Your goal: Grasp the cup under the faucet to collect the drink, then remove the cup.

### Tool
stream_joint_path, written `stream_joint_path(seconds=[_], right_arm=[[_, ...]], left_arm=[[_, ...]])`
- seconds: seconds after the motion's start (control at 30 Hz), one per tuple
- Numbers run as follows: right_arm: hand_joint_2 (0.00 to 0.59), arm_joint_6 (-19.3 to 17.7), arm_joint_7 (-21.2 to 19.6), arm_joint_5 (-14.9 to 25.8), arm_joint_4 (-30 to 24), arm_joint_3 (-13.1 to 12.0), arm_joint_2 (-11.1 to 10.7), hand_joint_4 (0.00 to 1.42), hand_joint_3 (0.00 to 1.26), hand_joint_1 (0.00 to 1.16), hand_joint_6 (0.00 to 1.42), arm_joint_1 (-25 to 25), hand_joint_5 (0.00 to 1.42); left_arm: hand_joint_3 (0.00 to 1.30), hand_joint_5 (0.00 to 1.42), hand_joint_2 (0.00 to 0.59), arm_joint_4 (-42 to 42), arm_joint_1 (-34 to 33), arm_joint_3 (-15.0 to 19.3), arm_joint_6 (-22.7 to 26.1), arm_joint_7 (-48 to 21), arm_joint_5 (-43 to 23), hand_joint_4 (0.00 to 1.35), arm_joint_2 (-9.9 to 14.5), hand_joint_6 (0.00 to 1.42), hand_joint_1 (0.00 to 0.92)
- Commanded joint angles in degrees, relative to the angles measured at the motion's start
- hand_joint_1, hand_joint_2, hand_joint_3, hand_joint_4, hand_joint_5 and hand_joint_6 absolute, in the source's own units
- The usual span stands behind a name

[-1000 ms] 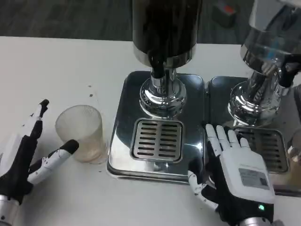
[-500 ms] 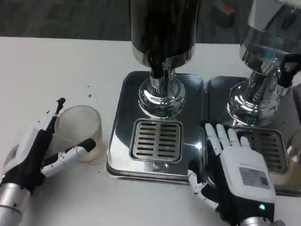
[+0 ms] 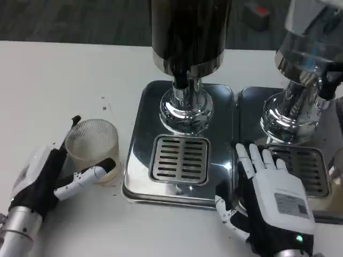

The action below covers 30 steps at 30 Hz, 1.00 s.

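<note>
- The left hand (image 3: 51, 176) reaches in from the lower left, thumb and fingers open on either side of the ribbed clear cup (image 3: 94, 149).
- The cup stands upright on the white table (image 3: 48, 80), just left of the drip tray (image 3: 179, 160).
- The right hand (image 3: 270, 195) lies flat, palm down, fingers spread and holding nothing, at that tray's right edge.

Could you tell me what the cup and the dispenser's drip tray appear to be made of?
The cup, with the left hand open around it, looks like translucent ribbed plastic, possibly frosted glass: light passes through its cloudy wall, which has fine vertical ridges. The drip tray looks like polished stainless steel: mirror-bright, with sharp reflections, and a slotted grate in a duller, brushed-looking metal.
</note>
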Motion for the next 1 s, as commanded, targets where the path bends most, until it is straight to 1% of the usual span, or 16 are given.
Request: stream_joint_path(seconds=[0.03, 0.23, 0.33, 0.4, 0.43, 0.53, 0.67, 0.77, 0.87, 0.93, 1.0], right_arm=[[0.511, 0.40, -0.24, -0.33, -0.76, 0.29, 0.15, 0.00, 0.05, 0.45, 0.00, 0.46, 0.00], [0.511, 0.39, -0.09, -0.09, -0.73, 0.15, 0.03, 0.00, 0.06, 0.45, 0.00, 0.27, 0.00], [0.511, 0.32, -0.18, -0.22, -0.68, 0.26, -0.01, 0.00, 0.06, 0.45, 0.01, 0.19, 0.00], [0.511, 0.33, -0.10, -0.21, -0.64, 0.33, 0.04, 0.00, 0.06, 0.46, 0.02, 0.12, 0.00], [0.511, 0.34, -0.06, -0.16, -0.61, 0.34, 0.07, 0.00, 0.06, 0.46, 0.03, 0.11, 0.00], [0.511, 0.34, -0.06, -0.03, -0.50, 0.37, 0.16, 0.00, 0.06, 0.46, 0.04, 0.10, 0.00], [0.511, 0.27, -0.02, 0.13, -0.37, 0.36, 0.16, 0.00, 0.06, 0.46, 0.05, 0.06, 0.00], [0.511, 0.32, -0.04, 0.22, -0.27, 0.32, 0.26, 0.00, 0.06, 0.46, 0.06, 0.00, 0.00], [0.511, 0.34, -0.07, 0.32, -0.16, 0.26, 0.34, 0.00, 0.06, 0.46, 0.07, -0.07, 0.00], [0.511, 0.33, -0.10, 0.41, -0.04, 0.21, 0.39, 0.00, 0.06, 0.46, 0.07, -0.16, 0.00], [0.511, 0.35, -0.13, 0.44, 0.02, 0.20, 0.45, 0.00, 0.06, 0.46, 0.07, -0.19, 0.00]], left_arm=[[0.00, 0.10, 0.031, 0.83, -0.84, -1.07, 0.31, -0.98, 0.58, 0.00, -0.10, 0.08, 0.187], [0.00, 0.19, 0.049, 0.94, -0.99, -1.45, 0.06, -0.34, 0.69, 0.00, -0.04, 0.20, 0.229], [0.00, 0.24, 0.058, 1.11, -1.16, -1.58, -0.03, -0.30, 0.52, 0.00, 0.01, 0.24, 0.243], [0.00, 0.28, 0.067, 1.16, -1.24, -1.67, -0.33, 0.11, 0.57, 0.03, 0.03, 0.28, 0.254], [0.01, 0.31, 0.069, 1.17, -1.25, -1.69, -0.46, 0.29, 0.58, 0.05, 0.04, 0.33, 0.263], [0.08, 0.41, 0.082, 1.00, -0.99, -1.48, -1.08, 2.33, 0.68, 0.14, -0.05, 0.45, 0.281], [0.24, 0.57, 0.099, 0.76, -0.79, -1.28, -2.08, 4.79, 0.65, 0.31, -0.13, 0.62, 0.325], [0.33, 0.67, 0.104, 0.70, -0.88, -1.28, -2.70, 6.35, 0.84, 0.42, -0.06, 0.69, 0.346], [0.40, 0.74, 0.106, 0.68, -1.02, -1.38, -3.15, 7.63, 1.14, 0.50, 0.04, 0.74, 0.353], [0.43, 0.79, 0.107, 0.81, -1.17, -1.50, -3.25, 8.16, 1.24, 0.55, 0.04, 0.77, 0.374], [0.45, 0.81, 0.103, 0.91, -1.29, -1.57, -3.28, 8.43, 1.33, 0.56, 0.04, 0.79, 0.368]])
